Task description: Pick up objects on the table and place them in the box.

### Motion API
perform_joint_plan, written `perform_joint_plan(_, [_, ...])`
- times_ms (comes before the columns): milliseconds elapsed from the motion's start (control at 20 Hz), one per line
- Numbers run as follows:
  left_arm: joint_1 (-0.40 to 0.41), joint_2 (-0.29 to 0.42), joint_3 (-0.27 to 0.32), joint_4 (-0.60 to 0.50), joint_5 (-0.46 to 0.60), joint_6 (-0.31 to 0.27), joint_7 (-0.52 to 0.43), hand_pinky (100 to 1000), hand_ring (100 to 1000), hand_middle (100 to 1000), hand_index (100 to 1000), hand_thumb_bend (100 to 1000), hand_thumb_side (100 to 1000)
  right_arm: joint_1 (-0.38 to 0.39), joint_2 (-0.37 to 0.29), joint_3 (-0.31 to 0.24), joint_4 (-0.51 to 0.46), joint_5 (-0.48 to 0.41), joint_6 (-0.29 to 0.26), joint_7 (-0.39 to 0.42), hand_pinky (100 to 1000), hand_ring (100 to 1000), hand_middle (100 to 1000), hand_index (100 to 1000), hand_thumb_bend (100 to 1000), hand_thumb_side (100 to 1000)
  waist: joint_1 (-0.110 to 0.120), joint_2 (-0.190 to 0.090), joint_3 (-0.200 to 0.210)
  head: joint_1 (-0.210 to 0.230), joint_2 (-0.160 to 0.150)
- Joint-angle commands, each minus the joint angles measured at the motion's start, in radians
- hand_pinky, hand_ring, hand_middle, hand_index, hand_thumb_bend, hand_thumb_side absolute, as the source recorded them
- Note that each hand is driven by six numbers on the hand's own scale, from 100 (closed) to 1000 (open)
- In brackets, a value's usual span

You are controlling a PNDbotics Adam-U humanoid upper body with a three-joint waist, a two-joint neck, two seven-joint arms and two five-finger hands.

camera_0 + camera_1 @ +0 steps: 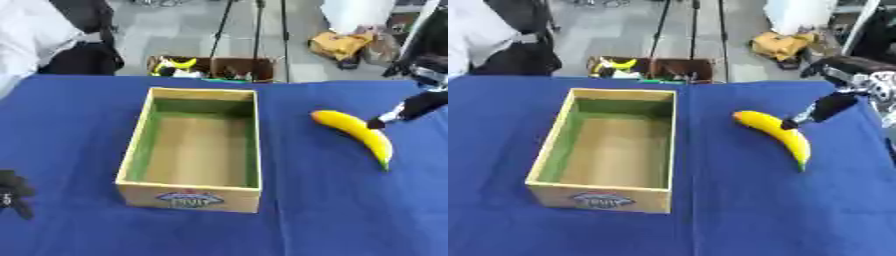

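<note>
Blue-covered table (332, 215), wooden box (131, 150) standing open near centre, long axis running away from the robot, inside bare with green-tinted walls, printed label on the near wall.

Banana (357, 131) lies on the cloth to the right of the box, well apart from it, not in it; yellow, curved, greenish tip toward the near side.

Right hand (820, 111) comes in from the right edge, a dark finger stretched down toward the banana's upper side; fingertip held above the peel, not touching it. Fingers look extended, nothing grasped.

Left hand (12, 196) shows at the lower left edge of the left eye view only, held well above the cloth, holding nothing; whether its fingers are curled or relaxed cannot be told
</note>
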Motion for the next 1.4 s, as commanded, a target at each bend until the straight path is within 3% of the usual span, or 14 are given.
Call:
perform_joint_plan(50, [-0.003, 0.018, 0.006, -0.019, -0.003, 0.003, 0.003, 323, 524, 541, 691, 100, 996, -0.012, -0.041, -0.001, -0.022, -0.013, 0.006, -0.006, 715, 903, 860, 887, 835, 606, 0.0, -0.023, -0.002, 0.0, -0.011])
perform_joint_plan(400, [-0.002, 0.017, 0.006, -0.019, -0.004, 0.006, 0.006, 323, 524, 540, 691, 100, 994, -0.007, -0.039, 0.009, -0.016, -0.011, 0.007, -0.015, 701, 886, 842, 875, 817, 593, 0.001, -0.022, -0.004, -0.002, -0.013])
perform_joint_plan(650, [-0.003, 0.017, 0.006, -0.019, -0.005, 0.007, 0.006, 322, 523, 540, 691, 100, 991, -0.001, -0.035, 0.017, -0.019, -0.001, 0.012, -0.047, 619, 834, 802, 852, 763, 518, 0.001, -0.02, -0.005, -0.003, -0.013])
perform_joint_plan(1000, [-0.004, 0.015, 0.005, -0.019, -0.005, 0.008, 0.006, 322, 523, 540, 691, 100, 989, 0.002, -0.008, 0.03, 0.0, 0.025, 0.03, -0.089, 475, 788, 770, 842, 721, 488, 0.002, -0.017, -0.002, -0.007, -0.017])
perform_joint_plan(1400, [-0.005, 0.013, 0.005, -0.019, -0.008, 0.012, 0.005, 322, 523, 540, 691, 100, 988, -0.003, 0.018, 0.036, 0.015, 0.039, 0.04, -0.106, 416, 774, 751, 841, 706, 465, 0.002, -0.013, 0.0, -0.01, -0.019])
